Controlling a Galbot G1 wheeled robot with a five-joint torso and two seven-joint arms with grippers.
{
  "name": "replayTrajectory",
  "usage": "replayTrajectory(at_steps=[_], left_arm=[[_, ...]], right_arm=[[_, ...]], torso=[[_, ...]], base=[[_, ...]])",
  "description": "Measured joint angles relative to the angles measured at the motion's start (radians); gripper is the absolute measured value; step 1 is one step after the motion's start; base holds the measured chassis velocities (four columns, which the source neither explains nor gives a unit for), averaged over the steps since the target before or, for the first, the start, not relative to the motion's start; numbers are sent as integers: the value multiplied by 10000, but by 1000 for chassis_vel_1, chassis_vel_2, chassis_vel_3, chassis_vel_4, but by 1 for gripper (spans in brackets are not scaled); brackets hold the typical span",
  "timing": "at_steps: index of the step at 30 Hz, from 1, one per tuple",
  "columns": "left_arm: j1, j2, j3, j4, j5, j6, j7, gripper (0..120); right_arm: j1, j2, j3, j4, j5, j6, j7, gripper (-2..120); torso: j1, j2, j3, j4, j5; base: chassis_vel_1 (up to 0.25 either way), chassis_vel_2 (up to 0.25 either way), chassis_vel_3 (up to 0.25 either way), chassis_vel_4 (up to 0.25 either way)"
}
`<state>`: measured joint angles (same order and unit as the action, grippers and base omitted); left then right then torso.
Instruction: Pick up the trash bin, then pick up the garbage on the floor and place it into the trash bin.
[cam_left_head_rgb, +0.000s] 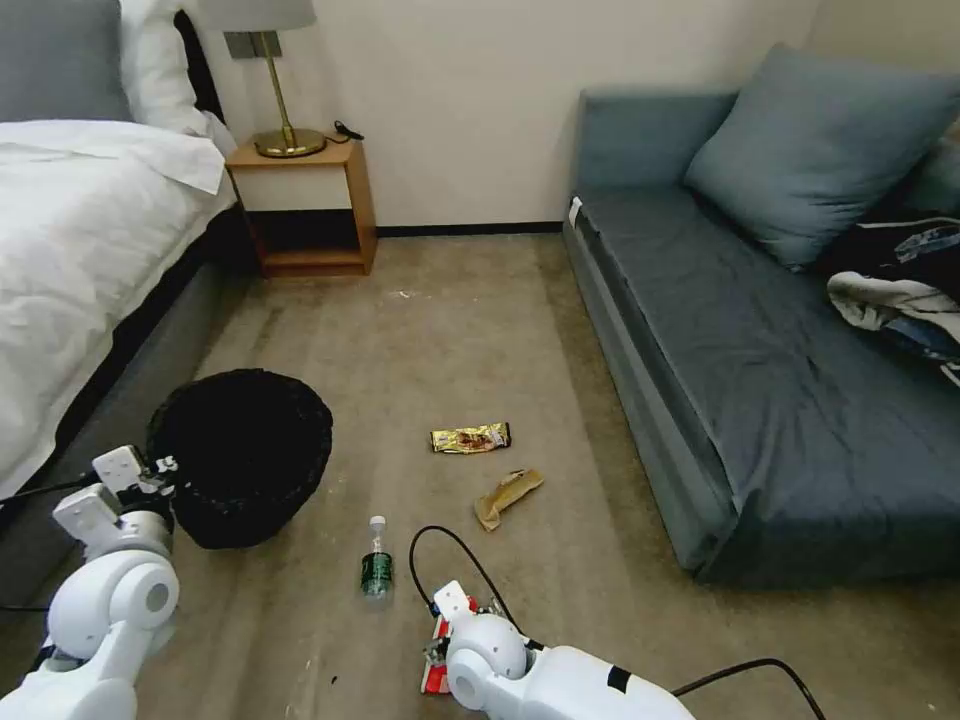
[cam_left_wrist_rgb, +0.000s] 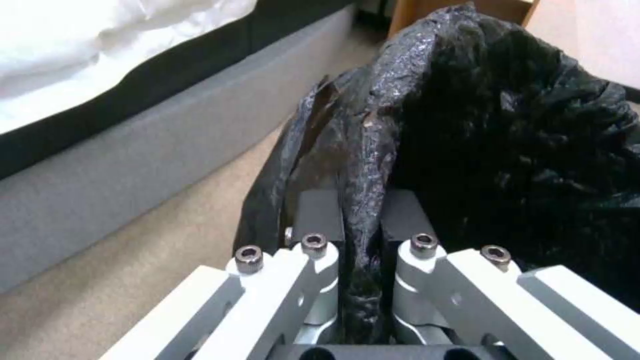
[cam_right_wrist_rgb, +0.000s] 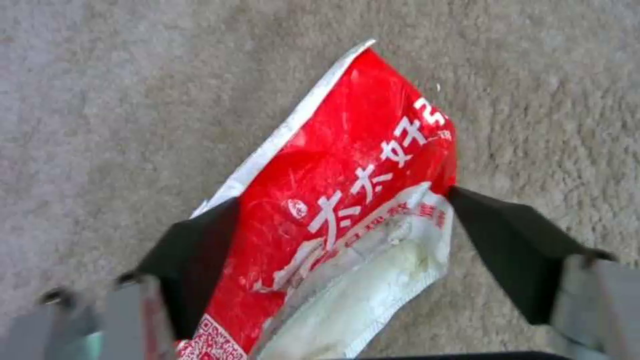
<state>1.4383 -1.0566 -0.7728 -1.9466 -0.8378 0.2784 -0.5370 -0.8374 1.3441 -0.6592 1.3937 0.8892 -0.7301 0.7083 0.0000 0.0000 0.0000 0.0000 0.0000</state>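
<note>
The trash bin (cam_left_head_rgb: 240, 455), lined with a crinkled black bag (cam_left_wrist_rgb: 507, 130), is held up off the carpet beside the bed. My left gripper (cam_left_head_rgb: 163, 468) is shut on its near rim, and the left wrist view shows the bag pinched between the fingers (cam_left_wrist_rgb: 319, 212). My right gripper (cam_left_head_rgb: 440, 650) hangs low over the red-and-white wrapper (cam_right_wrist_rgb: 347, 150), open, one finger (cam_right_wrist_rgb: 193, 250) at each side edge. The other garbage lies on the floor: a clear bottle (cam_left_head_rgb: 377, 560), crumpled brown paper (cam_left_head_rgb: 508, 497) and a gold-brown wrapper (cam_left_head_rgb: 471, 437).
A bed (cam_left_head_rgb: 80, 230) runs along the left, with a wooden nightstand (cam_left_head_rgb: 305, 205) and lamp behind it. A blue sofa (cam_left_head_rgb: 760, 350) with clothes (cam_left_head_rgb: 900, 290) fills the right. A black cable (cam_left_head_rgb: 450, 560) loops over the carpet near my right arm.
</note>
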Motion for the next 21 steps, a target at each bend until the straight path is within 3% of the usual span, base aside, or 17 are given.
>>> replayTrajectory(at_steps=[15, 21], left_arm=[[-39, -31, 29, 59, 62, -11, -10, 7], [-41, -52, 41, 78, 95, -53, -11, 7]], right_arm=[[-85, 16, 71, -219, -168, 7, -391, 22], [-100, -67, 113, -219, -188, 8, -491, 6]], torso=[[0, 0, 0, 0, 0], [0, 0, 0, 1, 1]], base=[[0, 0, 0, 0], [0, 0, 0, 0]])
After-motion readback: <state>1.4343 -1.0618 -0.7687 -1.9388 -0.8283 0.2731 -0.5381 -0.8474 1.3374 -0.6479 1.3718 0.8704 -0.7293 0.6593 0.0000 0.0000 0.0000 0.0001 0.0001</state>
